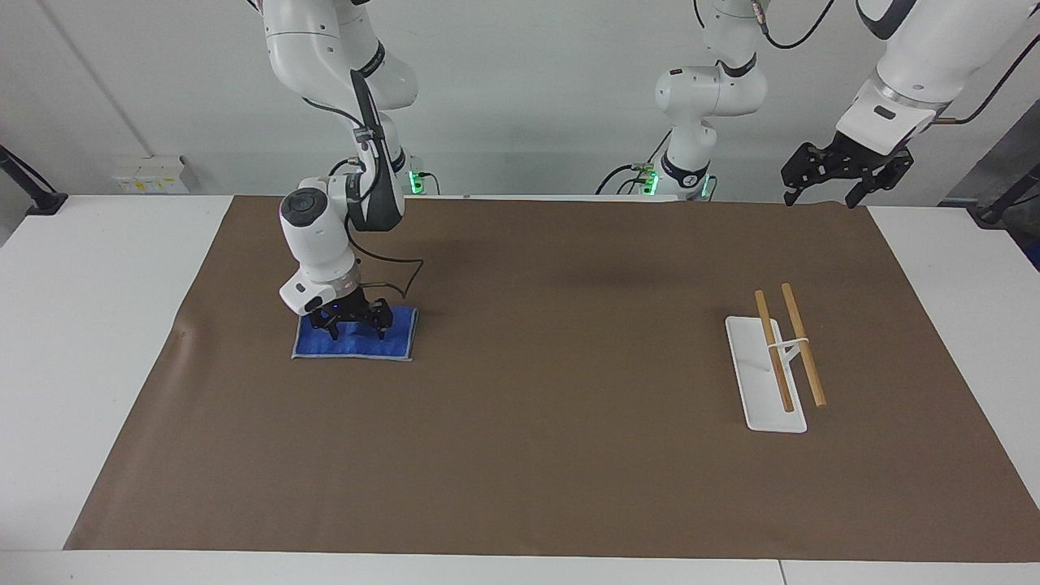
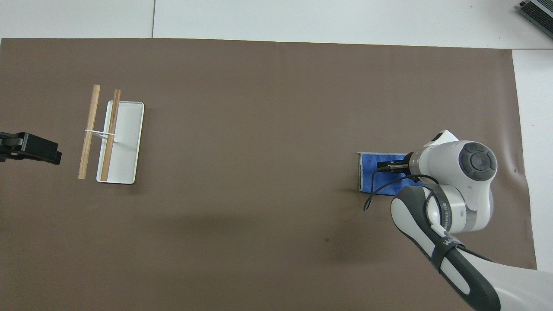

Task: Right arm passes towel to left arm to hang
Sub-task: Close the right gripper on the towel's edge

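Observation:
The blue towel [image 1: 357,346] lies flat on the brown mat at the right arm's end of the table; it also shows in the overhead view [image 2: 367,171]. My right gripper [image 1: 356,329] is down on the towel, fingers spread open with the tips on the cloth. In the overhead view the right arm's wrist covers most of the towel. My left gripper [image 1: 841,177] waits open and empty, raised over the mat's edge at the left arm's end; it shows in the overhead view [image 2: 30,147] too.
A white rack base [image 1: 756,406] with two wooden rods [image 1: 804,345] on a short post stands toward the left arm's end; it also shows in the overhead view [image 2: 127,142]. A brown mat [image 1: 552,422] covers the white table.

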Controlling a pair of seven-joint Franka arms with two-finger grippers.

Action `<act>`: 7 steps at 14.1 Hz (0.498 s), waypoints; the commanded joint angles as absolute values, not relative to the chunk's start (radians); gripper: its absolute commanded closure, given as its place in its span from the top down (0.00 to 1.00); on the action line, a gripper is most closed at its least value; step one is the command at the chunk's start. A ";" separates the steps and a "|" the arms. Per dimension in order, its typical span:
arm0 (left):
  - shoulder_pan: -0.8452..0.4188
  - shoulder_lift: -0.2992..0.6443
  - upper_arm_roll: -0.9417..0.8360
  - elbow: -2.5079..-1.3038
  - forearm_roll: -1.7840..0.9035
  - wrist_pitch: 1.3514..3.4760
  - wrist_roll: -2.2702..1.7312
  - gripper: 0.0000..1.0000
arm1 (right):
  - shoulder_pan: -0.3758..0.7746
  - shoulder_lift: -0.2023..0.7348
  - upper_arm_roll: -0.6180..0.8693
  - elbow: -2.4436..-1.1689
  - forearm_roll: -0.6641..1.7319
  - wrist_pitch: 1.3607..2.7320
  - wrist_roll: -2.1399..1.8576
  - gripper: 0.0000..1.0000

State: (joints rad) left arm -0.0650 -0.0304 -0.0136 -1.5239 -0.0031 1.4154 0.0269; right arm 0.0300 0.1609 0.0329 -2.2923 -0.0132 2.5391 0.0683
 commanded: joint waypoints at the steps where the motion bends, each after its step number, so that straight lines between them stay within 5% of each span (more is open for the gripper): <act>1: -0.060 -0.060 -0.014 -1.555 -0.014 1.414 0.017 1.00 | 0.000 0.152 0.040 -2.312 -0.003 2.566 0.023 1.00; 7: -0.058 -0.060 -0.014 -1.555 -0.014 1.414 0.017 1.00 | 0.015 0.155 0.041 -2.312 -0.002 2.566 0.060 1.00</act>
